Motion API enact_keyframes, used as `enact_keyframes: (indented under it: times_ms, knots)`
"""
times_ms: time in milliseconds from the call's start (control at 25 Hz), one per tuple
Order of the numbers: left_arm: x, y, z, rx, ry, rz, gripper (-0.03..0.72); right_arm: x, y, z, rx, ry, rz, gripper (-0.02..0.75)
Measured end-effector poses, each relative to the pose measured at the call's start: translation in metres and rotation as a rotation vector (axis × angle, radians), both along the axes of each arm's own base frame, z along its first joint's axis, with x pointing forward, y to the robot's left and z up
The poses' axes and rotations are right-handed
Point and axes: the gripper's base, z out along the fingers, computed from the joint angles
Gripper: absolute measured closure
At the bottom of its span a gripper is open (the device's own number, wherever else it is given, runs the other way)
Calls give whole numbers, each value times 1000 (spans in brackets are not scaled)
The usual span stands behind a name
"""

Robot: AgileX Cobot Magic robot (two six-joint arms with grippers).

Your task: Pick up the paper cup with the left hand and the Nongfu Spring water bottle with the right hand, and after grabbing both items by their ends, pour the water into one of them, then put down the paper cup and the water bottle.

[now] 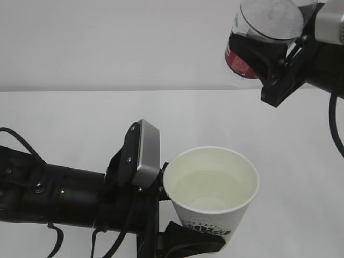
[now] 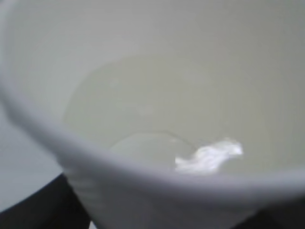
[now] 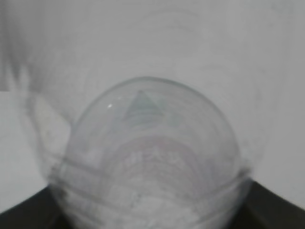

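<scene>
The cup [image 1: 211, 189] is gripped low down by the left hand [image 1: 185, 244], upright, mouth upward, water [image 1: 207, 188] pooled inside. High at upper right, the bottle [image 1: 260, 33] is clamped by the right hand [image 1: 279, 75], tilted, base pointing down.

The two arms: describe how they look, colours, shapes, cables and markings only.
The left arm is a black, rounded tube with a small green light on its side and thin black cables looping around it. A silver-grey rectangular box with rounded corners sits on a black bracket at its wrist. The right arm is black too, with a silver-grey box, black angular gripper fingers and a black cable hanging down.
</scene>
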Motion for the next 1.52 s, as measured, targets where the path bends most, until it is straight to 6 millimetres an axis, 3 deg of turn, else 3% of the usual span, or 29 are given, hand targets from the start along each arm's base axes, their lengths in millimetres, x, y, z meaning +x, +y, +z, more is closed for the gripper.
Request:
enact_keyframes:
  times_ms: [1280,1520]
  knots:
    - [0,0,0,2,0,1,157,10,-16,-13,96,232,-210,274]
    - [0,0,0,2,0,1,157,6,-21,-26,102,268,-262,274]
